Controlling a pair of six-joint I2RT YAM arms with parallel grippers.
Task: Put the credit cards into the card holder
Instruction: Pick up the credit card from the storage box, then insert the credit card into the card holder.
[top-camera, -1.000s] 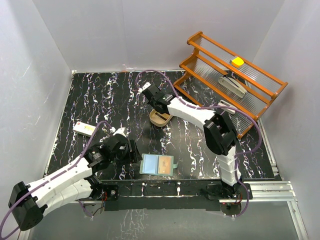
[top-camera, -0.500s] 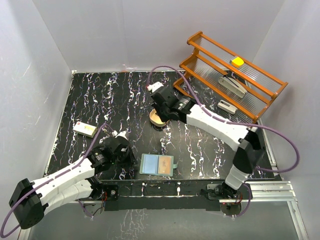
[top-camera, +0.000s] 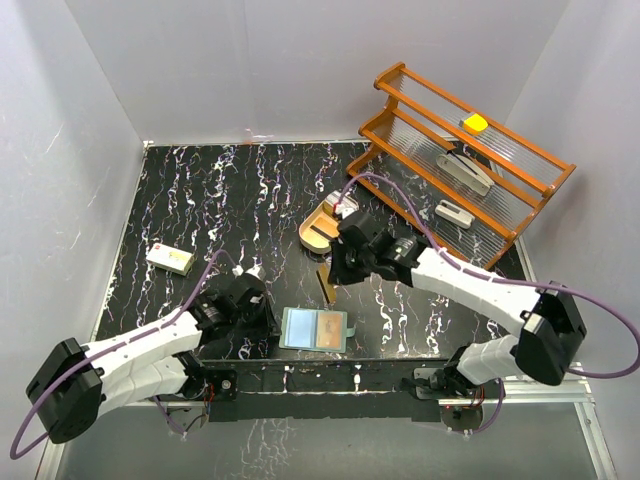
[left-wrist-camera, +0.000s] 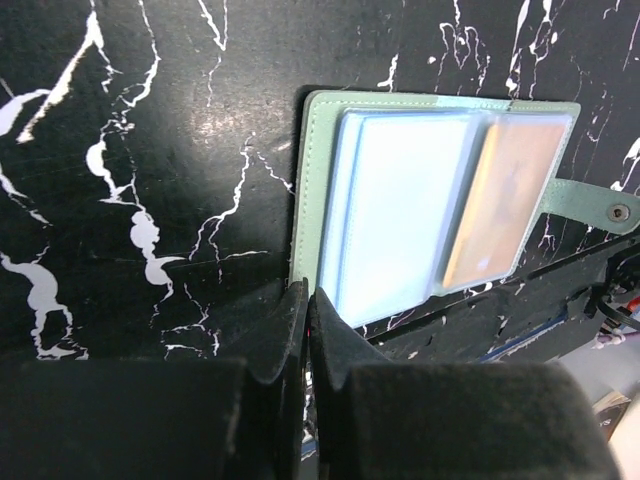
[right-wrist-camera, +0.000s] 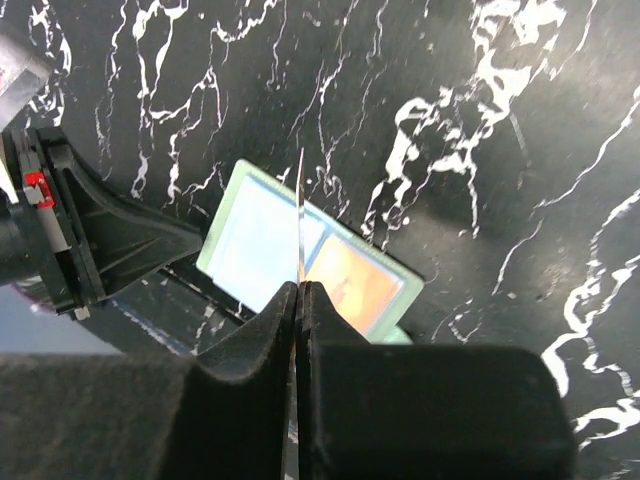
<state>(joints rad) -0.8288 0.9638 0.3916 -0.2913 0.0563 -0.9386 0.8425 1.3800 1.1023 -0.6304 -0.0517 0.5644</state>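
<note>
Above marbled table (top-camera: 200, 200), right tool (right-wrist-camera: 298, 290) pinches credit card (top-camera: 325, 283) near the card holder (top-camera: 314, 329).

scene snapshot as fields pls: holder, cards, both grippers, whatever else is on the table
card holder: open flat, pockets up, near edge of the table
pockets: left one pale blue; right one shows an orange card
left gripper: shut, tips at the holder's left edge; whether it pinches the cover is unclear
right gripper: shut on a credit card, held edge-on, not yet in a pocket
wooden tray: just behind the right gripper
white box: left side
orange rack: back right corner
</note>
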